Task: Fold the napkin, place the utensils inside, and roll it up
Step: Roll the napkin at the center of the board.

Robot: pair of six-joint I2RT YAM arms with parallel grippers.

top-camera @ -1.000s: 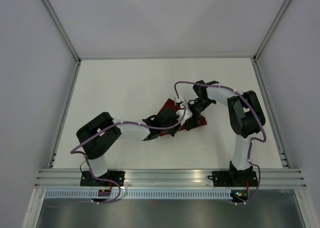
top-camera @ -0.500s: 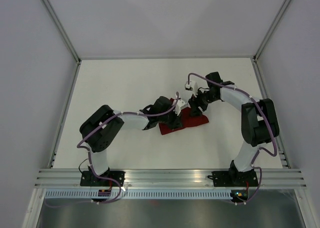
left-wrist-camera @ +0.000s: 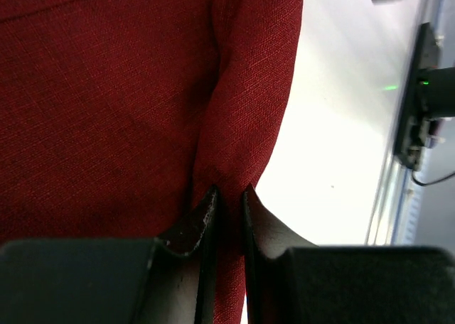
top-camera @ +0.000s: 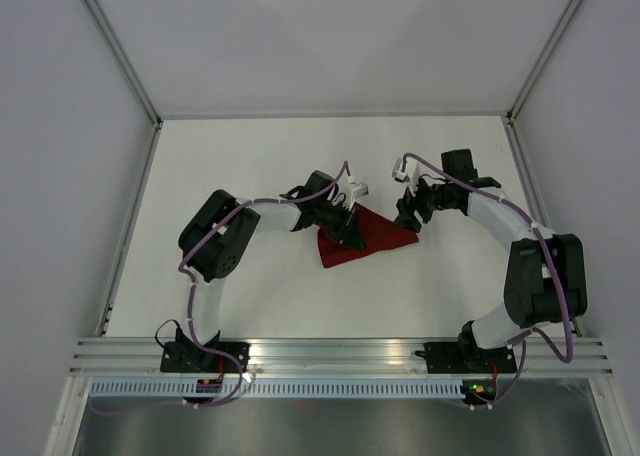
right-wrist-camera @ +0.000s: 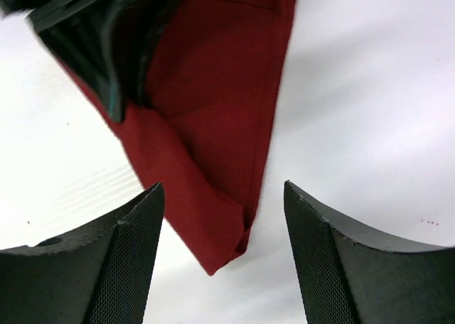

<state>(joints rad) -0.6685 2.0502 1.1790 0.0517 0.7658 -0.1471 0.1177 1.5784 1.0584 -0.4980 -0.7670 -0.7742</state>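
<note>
Left tool (left-wrist-camera: 229, 193) is nipped almost closed on a raised fold of the folded maroon napkin (top-camera: 372, 240), which lies mid white desk (top-camera: 250, 166). I see my right tool (right-wrist-camera: 220, 189) spread wide and empty, just off the napkin's right corner.

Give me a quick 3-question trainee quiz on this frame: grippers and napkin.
1. Short answer: which gripper pinches a fold of the napkin?
2. True or false: the right gripper is shut on the napkin.
3. Pick one. On the table the napkin lies: A) spread as a full single-layer square; B) folded over in layers; C) rolled into a tight tube.

Key:
1. The left gripper, its jaws nearly closed on the fold.
2. False: its jaws stand wide apart and hold nothing.
3. B.
</note>
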